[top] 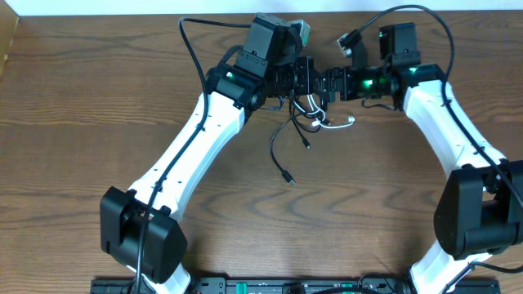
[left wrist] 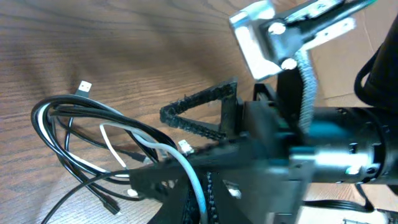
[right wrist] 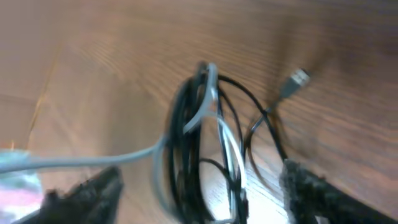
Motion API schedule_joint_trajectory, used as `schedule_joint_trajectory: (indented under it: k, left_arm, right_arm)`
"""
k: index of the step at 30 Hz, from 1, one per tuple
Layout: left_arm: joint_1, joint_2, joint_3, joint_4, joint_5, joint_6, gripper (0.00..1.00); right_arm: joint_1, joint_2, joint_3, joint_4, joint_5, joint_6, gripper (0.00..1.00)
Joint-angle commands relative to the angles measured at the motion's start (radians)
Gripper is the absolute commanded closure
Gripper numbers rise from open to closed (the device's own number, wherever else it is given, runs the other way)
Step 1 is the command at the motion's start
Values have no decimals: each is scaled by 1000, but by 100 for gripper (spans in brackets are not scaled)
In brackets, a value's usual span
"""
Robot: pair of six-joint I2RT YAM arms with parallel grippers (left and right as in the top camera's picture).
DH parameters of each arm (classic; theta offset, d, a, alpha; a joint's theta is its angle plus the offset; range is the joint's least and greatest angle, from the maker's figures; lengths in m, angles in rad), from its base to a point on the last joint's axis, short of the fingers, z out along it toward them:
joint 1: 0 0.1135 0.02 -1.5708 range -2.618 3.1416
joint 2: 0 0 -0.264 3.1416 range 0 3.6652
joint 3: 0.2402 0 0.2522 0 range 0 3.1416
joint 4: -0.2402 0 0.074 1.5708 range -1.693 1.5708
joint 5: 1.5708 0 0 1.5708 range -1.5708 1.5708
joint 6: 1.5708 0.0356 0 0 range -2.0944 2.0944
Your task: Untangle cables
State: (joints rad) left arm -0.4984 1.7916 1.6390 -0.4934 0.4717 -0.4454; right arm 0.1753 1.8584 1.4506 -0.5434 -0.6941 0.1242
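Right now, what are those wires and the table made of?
The cables look like soft plastic or rubber, black and one white: they curl in loops and shine a little. The table looks like brown wood, from its grain lines, though it could be a printed top.

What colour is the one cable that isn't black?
White; the white cable shows best in the left wrist view.
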Motion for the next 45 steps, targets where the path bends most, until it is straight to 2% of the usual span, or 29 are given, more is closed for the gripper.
schedule_joint_trajectory:
  k: [1,8,12,22,29,32,35,39,41,45]
  left_arm:
    - [5,-12,11,0,19,-2,93]
    - [38,-79,11,0,15,3,92]
    - [88,-140,11,-11,15,3,92]
    - [239,-313,11,-55,15,6,93]
    - [258,-344,11,-63,16,6,93]
    - [257,-342,11,-76,23,6,92]
    - [257,-340,11,-83,39,6,93]
    - [245,-338,11,-81,40,6,92]
    - [237,-331,11,-81,40,6,92]
    - [217,-296,11,-82,37,6,93]
  right_arm:
    - [23,20,11,-2,180,45,37]
    - [8,76,10,-7,292,89,76]
    - [0,121,10,-17,301,122,81]
    - [-21,208,10,-25,303,167,79]
    - [-28,208,10,-25,293,168,78]
    - [-32,206,10,-13,185,138,78]
    - [-32,191,12,24,-15,68,69]
    - [-27,142,14,81,-173,53,59]
    - [-19,113,14,105,-208,54,52]
    - [9,80,14,114,-206,55,50]
